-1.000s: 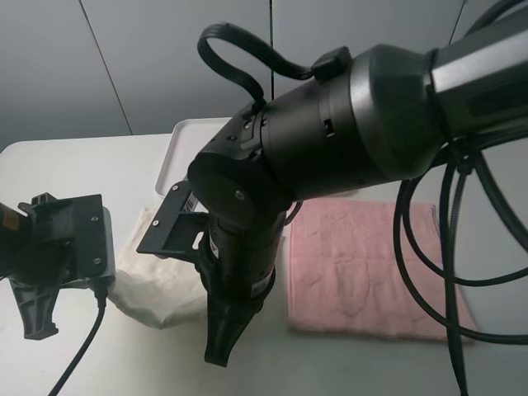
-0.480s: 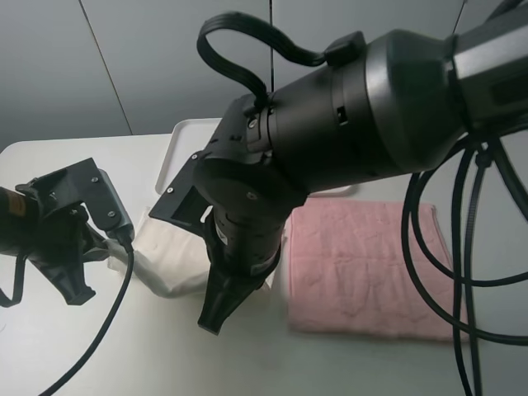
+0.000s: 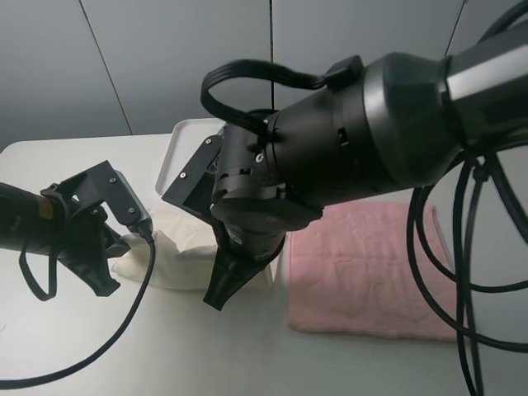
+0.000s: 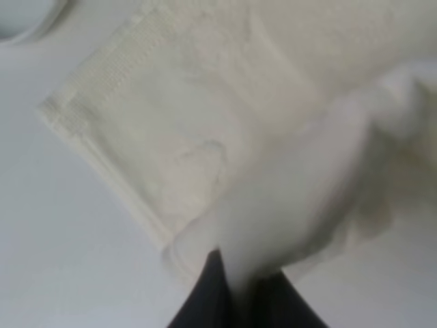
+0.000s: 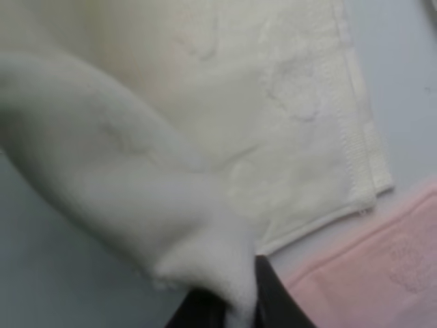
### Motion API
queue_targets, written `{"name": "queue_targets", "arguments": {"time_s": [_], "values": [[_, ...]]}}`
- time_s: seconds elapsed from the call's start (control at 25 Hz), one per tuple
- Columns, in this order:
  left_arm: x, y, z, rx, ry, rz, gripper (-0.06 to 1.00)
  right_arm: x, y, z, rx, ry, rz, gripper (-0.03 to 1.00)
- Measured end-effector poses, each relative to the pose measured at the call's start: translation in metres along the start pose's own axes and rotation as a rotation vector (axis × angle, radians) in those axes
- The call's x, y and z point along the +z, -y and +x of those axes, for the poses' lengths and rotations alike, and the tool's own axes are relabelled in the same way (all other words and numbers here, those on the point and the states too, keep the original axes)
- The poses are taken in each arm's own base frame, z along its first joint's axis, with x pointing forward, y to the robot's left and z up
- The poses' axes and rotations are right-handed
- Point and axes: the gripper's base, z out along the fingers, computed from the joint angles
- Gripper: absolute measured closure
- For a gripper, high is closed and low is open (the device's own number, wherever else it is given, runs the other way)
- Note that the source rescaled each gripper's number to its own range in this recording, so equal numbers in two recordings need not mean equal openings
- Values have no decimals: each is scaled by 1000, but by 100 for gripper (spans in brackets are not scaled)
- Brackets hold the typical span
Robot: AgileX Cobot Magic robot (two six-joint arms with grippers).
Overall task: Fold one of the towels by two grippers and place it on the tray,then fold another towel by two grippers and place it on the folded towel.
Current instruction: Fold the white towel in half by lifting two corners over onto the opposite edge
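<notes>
The left gripper (image 4: 235, 301) is pinched tight on a bunched edge of the cream towel (image 3: 177, 260), with cloth rising straight out from between its dark fingers. The right gripper (image 5: 225, 311) is clamped the same way on another part of that edge, with a thick roll of cream cloth hanging from it.

In the high view the two grippers sit at the lower left and lower middle of the frame. The towel stretches between them, so its long axis runs left to right. The rest of the towel lies flat on the table (image 3: 49, 165), above and behind the lifted edge. The tray (image 3: 186, 132) is farther up the frame, past the towel, so the held edge would have to travel up-frame, away from both grippers' side. The right arm looks nearer the tray.

The pink towel (image 3: 363, 272) lies flat at the right of the frame, just beside the cream one and apart from both grippers.

The right arm covers most of the tray and the cream towel's far edge. Both wrist views are blurred at the fingertips, so how much cloth is caught is unclear.
</notes>
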Motion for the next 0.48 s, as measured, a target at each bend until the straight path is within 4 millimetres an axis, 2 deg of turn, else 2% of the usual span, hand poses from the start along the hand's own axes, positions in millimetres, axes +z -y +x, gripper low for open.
{"name": "queue_targets", "arguments": {"time_s": [0.28, 0.48], "values": [[4, -21, 9, -158, 17, -62, 94, 3, 3, -7, 35, 86, 41, 95], [4, -25, 7, -179, 51, -87, 94, 21, 7, -5, 80, 58, 60, 95]]}}
